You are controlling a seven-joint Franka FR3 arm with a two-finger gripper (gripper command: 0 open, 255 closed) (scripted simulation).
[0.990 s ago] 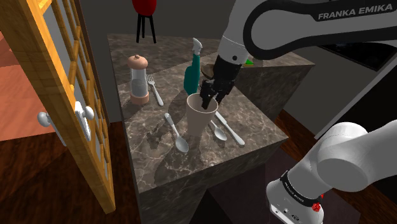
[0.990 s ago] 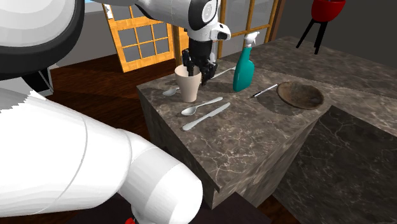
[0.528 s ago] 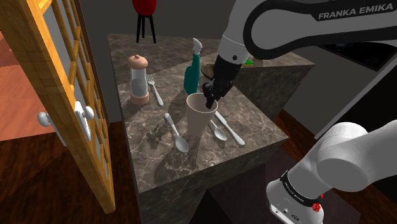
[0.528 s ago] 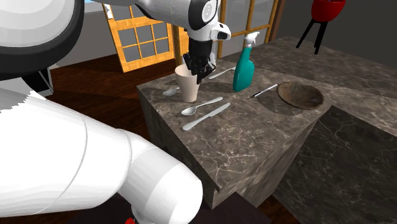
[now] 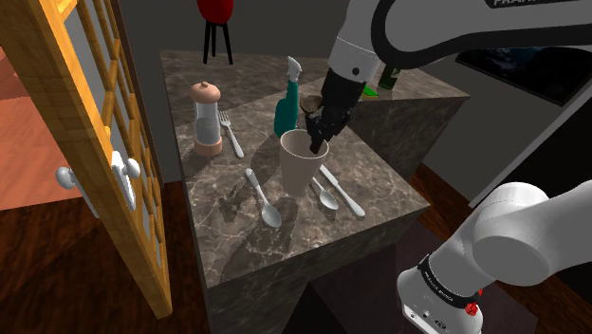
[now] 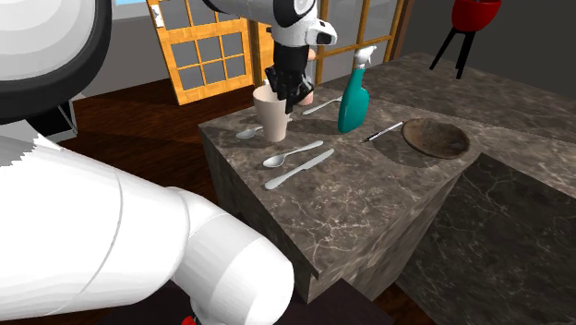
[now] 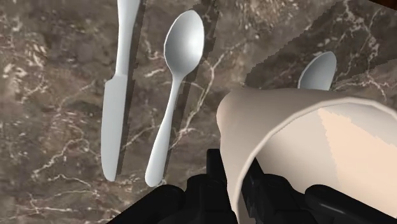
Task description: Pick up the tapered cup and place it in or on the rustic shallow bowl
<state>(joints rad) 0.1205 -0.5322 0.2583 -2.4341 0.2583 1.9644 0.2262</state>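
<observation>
The black gripper [image 7: 234, 181] clasps the wall of the beige tapered cup [image 7: 299, 146], one finger outside the rim, one inside; on the dark marbled countertop [image 7: 57, 76] beyond lie a knife [image 7: 114, 108] and a spoon [image 7: 175, 89], side by side but apart; a second spoon [image 7: 317, 70] peeks past the cup.

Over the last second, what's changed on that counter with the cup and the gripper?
The gripper, shut on the rim of the cup with one finger inside and one outside, has risen a little and taken the cup up with it. The spray bottle, bowl, knife and spoons stayed put.
</observation>
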